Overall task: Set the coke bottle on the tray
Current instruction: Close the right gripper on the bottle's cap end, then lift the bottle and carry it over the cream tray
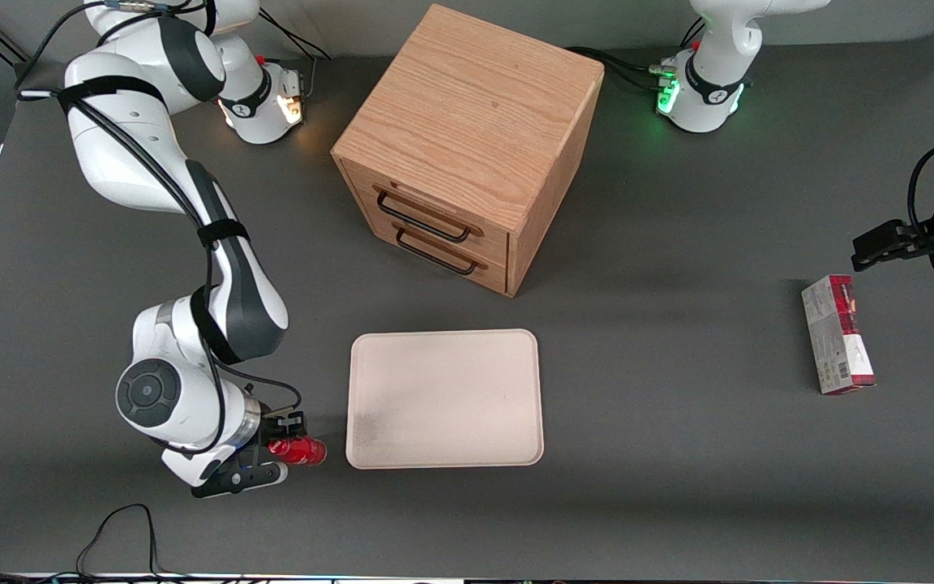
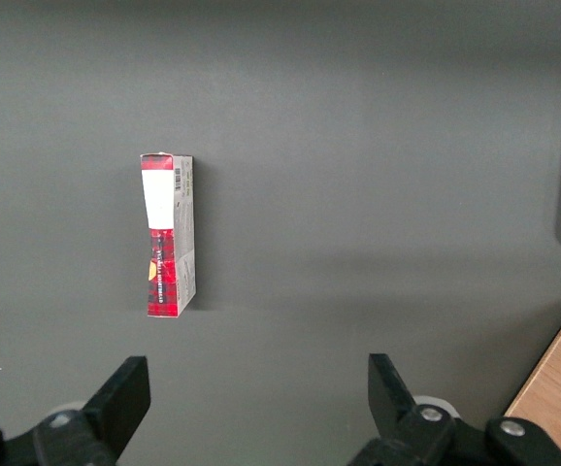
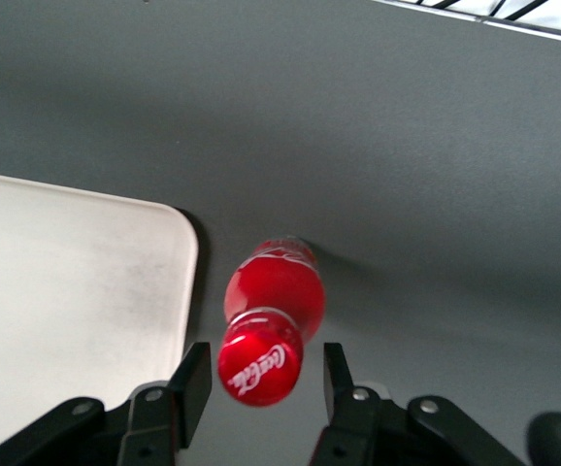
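Note:
The coke bottle [image 1: 298, 451] is small and red with a red cap. It is on the grey table just beside the tray's corner that is nearest the front camera, toward the working arm's end. The tray [image 1: 443, 397] is flat, pale cream-pink and empty. My right gripper [image 1: 284, 448] is open, with one finger on each side of the bottle's cap and a gap on both sides. In the right wrist view the cap [image 3: 259, 367] faces the camera between the fingers [image 3: 191, 381], with the tray [image 3: 67, 282] beside the bottle [image 3: 276, 286].
A wooden drawer cabinet [image 1: 467, 146] stands farther from the front camera than the tray. A red-and-white carton [image 1: 837, 334] lies toward the parked arm's end and also shows in the left wrist view [image 2: 167, 236].

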Available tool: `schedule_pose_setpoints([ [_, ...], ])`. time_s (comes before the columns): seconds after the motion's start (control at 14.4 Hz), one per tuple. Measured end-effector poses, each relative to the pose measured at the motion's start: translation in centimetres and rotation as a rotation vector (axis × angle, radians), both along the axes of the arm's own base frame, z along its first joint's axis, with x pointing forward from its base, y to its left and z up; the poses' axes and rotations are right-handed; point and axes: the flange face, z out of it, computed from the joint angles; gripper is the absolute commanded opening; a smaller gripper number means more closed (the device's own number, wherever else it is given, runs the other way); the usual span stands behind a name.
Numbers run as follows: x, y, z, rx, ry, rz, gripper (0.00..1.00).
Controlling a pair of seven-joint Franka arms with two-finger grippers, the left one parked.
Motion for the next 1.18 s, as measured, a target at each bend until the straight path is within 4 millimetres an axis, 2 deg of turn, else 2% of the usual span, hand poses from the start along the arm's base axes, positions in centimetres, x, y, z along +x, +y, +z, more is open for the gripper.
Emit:
schedule_pose_setpoints([
  [0.07, 0.1, 0.0, 0.0, 0.000, -0.011, 0.001, 0.29],
  [0.28, 0.2, 0.0, 0.1, -0.012, -0.024, 0.007, 0.20],
  [0.42, 0.4, -0.2, 0.5, -0.044, -0.039, 0.019, 0.20],
  [0.62, 0.1, 1.0, 2.4, -0.034, -0.038, 0.036, 0.21],
  [0.76, -0.5, 1.8, 5.8, -0.028, -0.044, 0.048, 0.21],
  [1.04, -3.9, 4.0, 16.5, -0.002, -0.039, 0.079, 0.22],
  [1.11, -4.8, 4.9, 18.3, 0.013, -0.041, 0.076, 0.22],
  [1.18, -5.4, 6.2, 19.1, 0.032, -0.047, 0.056, 0.22],
])
